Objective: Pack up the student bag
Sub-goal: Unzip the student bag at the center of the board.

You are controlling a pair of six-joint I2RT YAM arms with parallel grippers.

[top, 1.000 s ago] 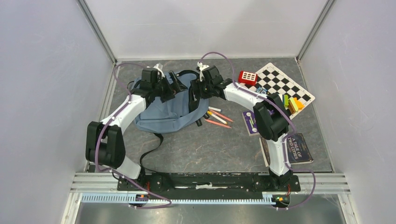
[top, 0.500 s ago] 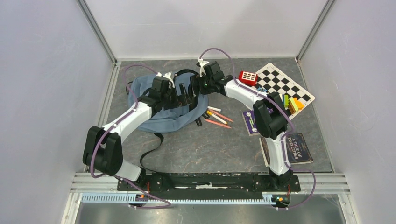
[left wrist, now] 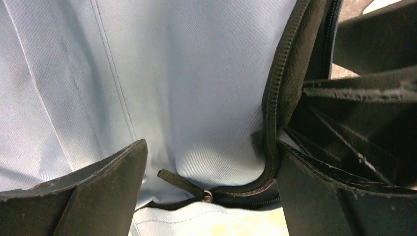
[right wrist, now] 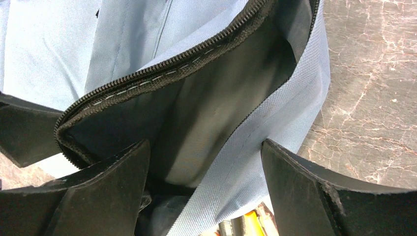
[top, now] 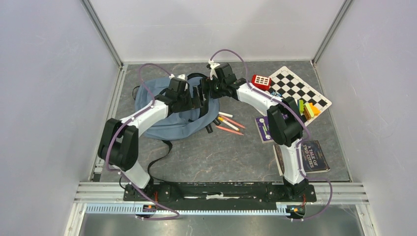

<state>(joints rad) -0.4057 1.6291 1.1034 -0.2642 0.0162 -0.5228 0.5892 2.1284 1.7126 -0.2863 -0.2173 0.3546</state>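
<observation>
Lying toward the far left of the tabletop point(top: 211, 152), the bag point(top: 167, 123) sits beneath both tools. The left tool point(left wrist: 211, 147), fingers apart, hangs over its zipper pull point(left wrist: 183, 183). The right tool point(right wrist: 205, 145), also spread wide, straddles the open zipper edge point(right wrist: 162, 69).

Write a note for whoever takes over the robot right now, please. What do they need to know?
Left gripper: open, down on the bag, with the zip pull between its jaws; holding nothing.
Right gripper: open, jaws around the edge of the bag's unzipped mouth; not closed on it.
Bag: far left part of the table, zip open at least partway.
Not packed yet: pens, book, chessboard, red box, coloured blocks.
Done: bag partly opened.
Left: probably hold the mouth open, put the things in, zip up.
</observation>
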